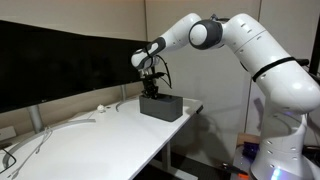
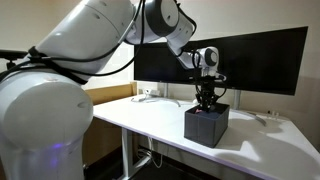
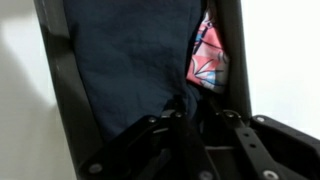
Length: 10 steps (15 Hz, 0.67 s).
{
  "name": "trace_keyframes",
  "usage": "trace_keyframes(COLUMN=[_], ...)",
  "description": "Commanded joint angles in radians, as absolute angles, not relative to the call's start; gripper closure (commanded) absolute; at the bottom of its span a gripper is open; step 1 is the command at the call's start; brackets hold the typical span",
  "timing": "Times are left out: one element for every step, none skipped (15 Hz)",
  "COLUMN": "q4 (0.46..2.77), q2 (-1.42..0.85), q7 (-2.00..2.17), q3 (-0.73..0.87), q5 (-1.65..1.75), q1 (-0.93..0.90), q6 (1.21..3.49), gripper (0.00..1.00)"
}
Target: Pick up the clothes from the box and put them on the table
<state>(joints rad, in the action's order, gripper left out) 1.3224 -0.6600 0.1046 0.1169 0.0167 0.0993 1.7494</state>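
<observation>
Navy garment (image 3: 130, 60), patterned garment (image 3: 211, 62), inside black box (image 2: 207, 126)

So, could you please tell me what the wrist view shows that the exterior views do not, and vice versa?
The wrist view shows most clearly what lies in the box: a navy garment with a pink-and-red patterned garment beside it. Only the exterior views show the arm and the black monitor. Both show the box and the end effector reaching into it.
</observation>
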Motion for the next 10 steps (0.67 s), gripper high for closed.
trace_keyframes(q4=[1.300, 1.297, 1.294, 1.288, 1.286, 1.284, 1.285, 1.285, 1.285, 1.283], q2=[-0.658, -0.660, -0.660, -0.666, -0.669, -0.676, -0.682, -0.688, -0.696, -0.705], q7=[0.114, 0.116, 0.116, 0.115, 0.116, 0.117, 0.119, 0.119, 0.123, 0.127], q3=[0.101, 0.102, 0.104, 0.107, 0.108, 0.110, 0.112, 0.112, 0.113, 0.113], q5=[-0.075, -0.094, -0.105, -0.108, -0.107, -0.099, -0.090, -0.085, -0.079, -0.078], q1=[0.159, 0.171, 0.177, 0.181, 0.183, 0.181, 0.177, 0.173, 0.168, 0.164], q6=[1.747, 1.750, 1.750, 1.748, 1.748, 1.745, 1.744, 1.744, 1.746, 1.746], gripper=[0.42, 0.34, 0.29, 0.21, 0.16, 0.08, 0.03, 0.01, 0.00, 0.00])
